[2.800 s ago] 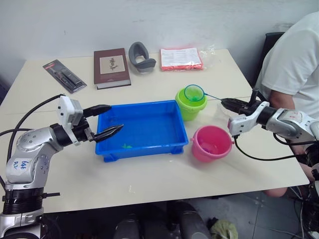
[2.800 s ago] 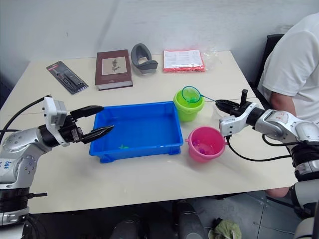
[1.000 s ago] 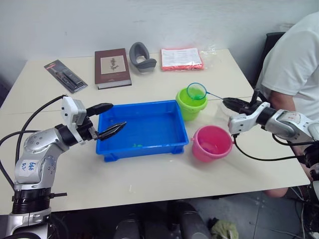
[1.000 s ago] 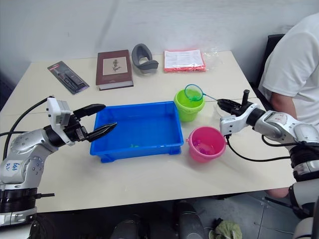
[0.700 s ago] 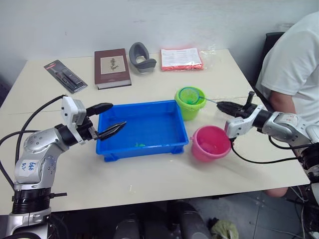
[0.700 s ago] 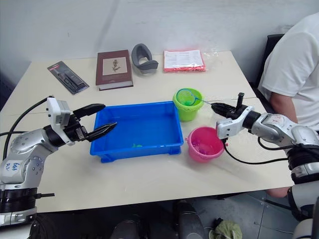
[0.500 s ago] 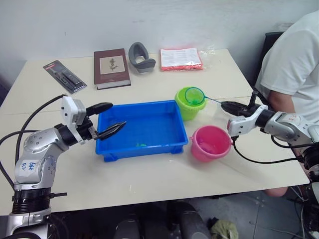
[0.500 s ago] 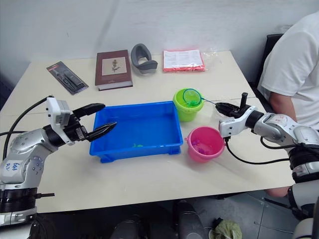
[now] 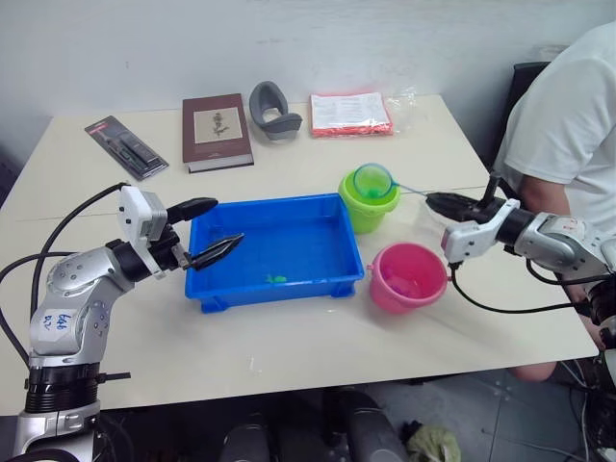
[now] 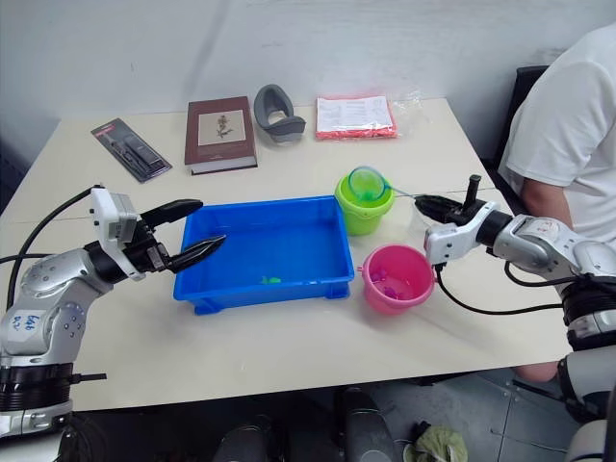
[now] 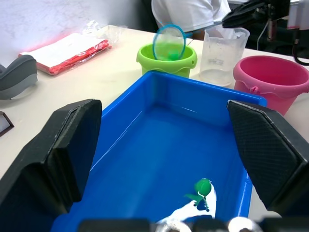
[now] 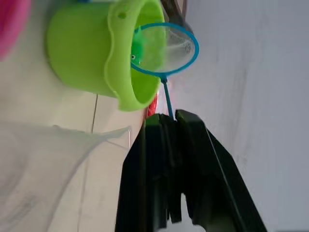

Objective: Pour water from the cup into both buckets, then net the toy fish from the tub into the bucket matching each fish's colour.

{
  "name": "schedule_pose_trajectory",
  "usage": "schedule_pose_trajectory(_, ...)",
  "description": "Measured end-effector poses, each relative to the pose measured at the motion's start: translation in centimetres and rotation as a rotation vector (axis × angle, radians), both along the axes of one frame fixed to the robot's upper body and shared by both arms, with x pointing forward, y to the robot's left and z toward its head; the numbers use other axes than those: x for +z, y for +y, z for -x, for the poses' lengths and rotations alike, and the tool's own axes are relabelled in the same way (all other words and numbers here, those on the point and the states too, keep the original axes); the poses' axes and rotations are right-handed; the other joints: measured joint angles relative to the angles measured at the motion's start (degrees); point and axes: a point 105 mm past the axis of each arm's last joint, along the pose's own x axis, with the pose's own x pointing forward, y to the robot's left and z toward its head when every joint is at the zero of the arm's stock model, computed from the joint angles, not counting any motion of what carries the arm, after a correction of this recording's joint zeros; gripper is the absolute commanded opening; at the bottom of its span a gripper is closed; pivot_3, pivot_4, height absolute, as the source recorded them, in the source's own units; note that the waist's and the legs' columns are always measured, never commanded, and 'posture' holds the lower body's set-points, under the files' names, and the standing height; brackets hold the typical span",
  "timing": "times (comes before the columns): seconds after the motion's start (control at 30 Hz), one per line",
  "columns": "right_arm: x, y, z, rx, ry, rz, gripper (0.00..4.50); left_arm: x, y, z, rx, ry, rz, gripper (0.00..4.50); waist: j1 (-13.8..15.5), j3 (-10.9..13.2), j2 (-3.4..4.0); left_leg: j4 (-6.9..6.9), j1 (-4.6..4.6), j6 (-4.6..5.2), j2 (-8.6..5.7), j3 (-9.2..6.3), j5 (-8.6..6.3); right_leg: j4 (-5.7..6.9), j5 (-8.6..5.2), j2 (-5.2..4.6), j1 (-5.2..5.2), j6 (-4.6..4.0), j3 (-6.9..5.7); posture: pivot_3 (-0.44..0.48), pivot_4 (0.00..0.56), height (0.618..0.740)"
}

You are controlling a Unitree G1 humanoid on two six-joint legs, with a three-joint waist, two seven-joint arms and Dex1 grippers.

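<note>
I've got the right gripper [image 9: 438,202] closed tight on the net's thin handle, net [image 9: 372,179] held out over the lime green bucket [image 9: 365,208], hoop tilted above the bucket mouth. In the right wrist view there's a small green bit behind the mesh, at the bucket's inner wall; can't tell if it's in the net or in the bucket. Left gripper [image 9: 210,229] is wide open, holding nothing, fingers spread at the left end of the blue tub [image 9: 273,252], one finger tip over the tub's inside, past the left rim, the other above the far-left corner. Tub sits mid-table w/ a little water in it; one green fish [image 11: 202,187] lies on the tub floor near the front wall. Pink bucket [image 9: 408,276] stands just right of the tub's front-right corner, near the green bucket but apart from it; pink bits inside in the right eye view, too small to tell what. Clear cup [image 11: 221,55] stands on the table between the two buckets, on their far side from the tub, close under my right gripper. Far edge of the table: book [image 9: 216,130], grey curved object [image 9: 272,107], red-edged packet [image 9: 349,113], black flat pack [image 9: 126,146]. Person in a white shirt [image 9: 568,115] sits at the right side
</note>
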Motion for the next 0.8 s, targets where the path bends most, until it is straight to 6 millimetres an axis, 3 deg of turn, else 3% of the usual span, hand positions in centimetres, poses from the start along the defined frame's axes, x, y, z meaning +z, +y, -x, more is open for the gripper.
schedule_pose_trajectory(0.1,1.2,-0.9,-0.7,-0.058,-0.051,0.002,0.00,0.1,0.0,-0.1,0.000,-0.005,-0.001,4.44,-0.01,0.00,0.00,0.00,0.02,0.00,0.01,0.02,0.00,0.00,0.01,0.02,-0.01,0.01,0.03,0.000,0.150,0.740)
schedule_pose_trajectory(0.47,0.4,0.0,0.2,0.018,-0.035,0.016,0.00,0.1,-0.1,-0.1,0.003,-0.004,0.003,4.44,-0.02,0.00,0.00,0.00,0.01,-0.01,0.01,0.02,0.00,0.00,0.01,0.02,0.00,0.00,0.03,0.000,0.150,0.740)
schedule_pose_trajectory(0.7,1.5,-0.8,-0.5,-0.035,-0.088,0.003,0.00,0.3,-0.1,-0.2,0.001,-0.016,0.002,4.44,0.00,0.00,0.00,0.00,0.00,0.00,0.00,0.02,0.00,0.00,0.01,0.01,0.00,0.01,0.04,0.000,0.150,0.740)
schedule_pose_trajectory(0.8,1.7,-0.5,0.2,0.016,-0.090,0.033,0.00,0.3,-0.1,-0.1,0.001,-0.016,0.002,4.44,-0.06,0.00,0.00,-0.01,0.01,-0.02,0.03,0.01,0.00,-0.02,0.00,0.04,0.01,0.00,0.02,0.000,0.150,0.740)
